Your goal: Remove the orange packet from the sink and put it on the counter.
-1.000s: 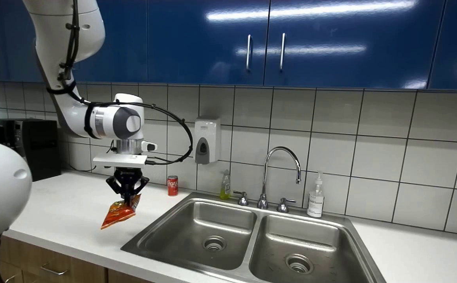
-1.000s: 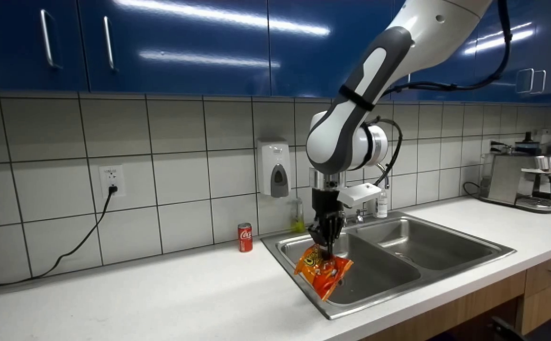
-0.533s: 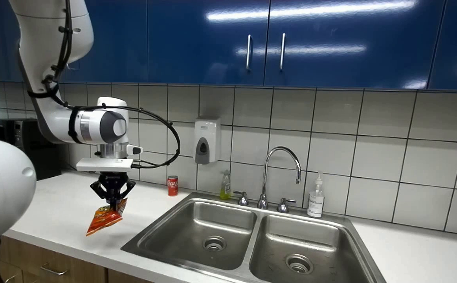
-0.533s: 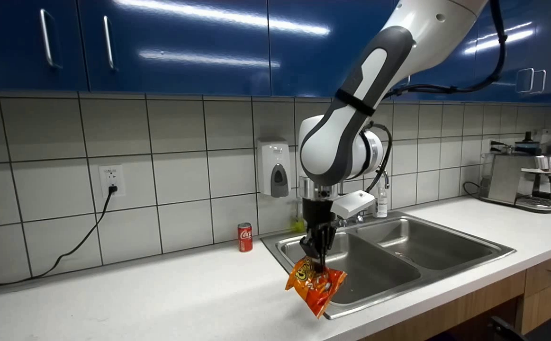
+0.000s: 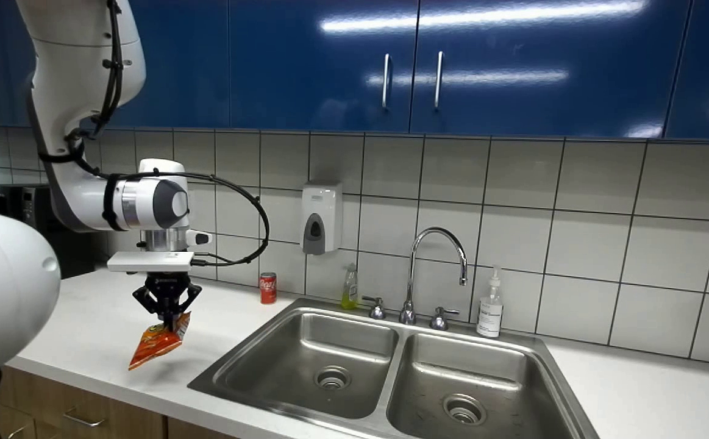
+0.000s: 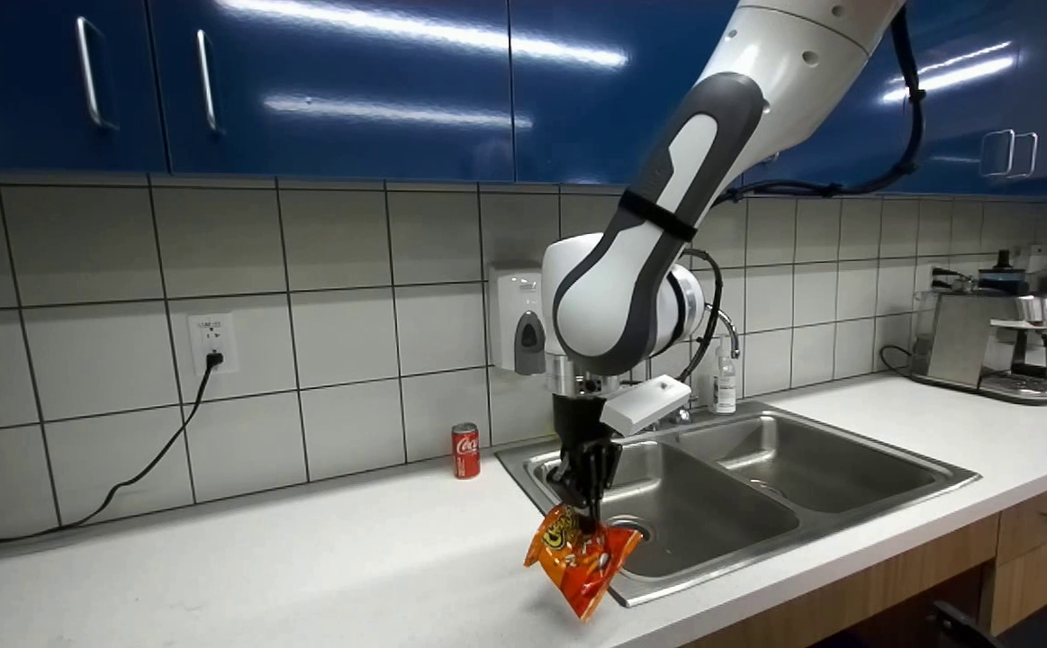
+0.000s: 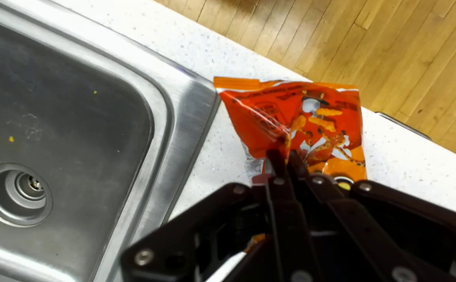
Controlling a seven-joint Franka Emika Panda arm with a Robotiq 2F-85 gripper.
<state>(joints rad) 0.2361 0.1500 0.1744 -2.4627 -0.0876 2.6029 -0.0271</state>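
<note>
The orange packet (image 5: pixel 156 342) hangs tilted from my gripper (image 5: pixel 169 322), which is shut on its upper part. Both also show in an exterior view, the packet (image 6: pixel 579 567) below the gripper (image 6: pixel 588 522). The packet is over the white counter (image 5: pixel 98 323), beside the sink (image 5: pixel 211 379), its lower corner low over the surface; I cannot tell if it touches. In the wrist view the fingertips (image 7: pixel 286 157) pinch a fold of the packet (image 7: pixel 257 117), which lies right of the sink's rim (image 7: pixel 190 102). Part of the packet is hidden behind the fingers.
A small red can (image 5: pixel 267 288) stands at the back of the counter. Behind the sink are a yellow-green bottle (image 5: pixel 349 288), the curved faucet (image 5: pixel 414 268) and a pump bottle (image 5: pixel 489 311). A dispenser (image 5: pixel 322 213) hangs on the wall. A coffee machine (image 6: pixel 964 342) stands beyond the sink.
My gripper, with the packet held in it, has moved left and down in both exterior views, lowering toward the counter. The movement is smaller in the last half second.
</note>
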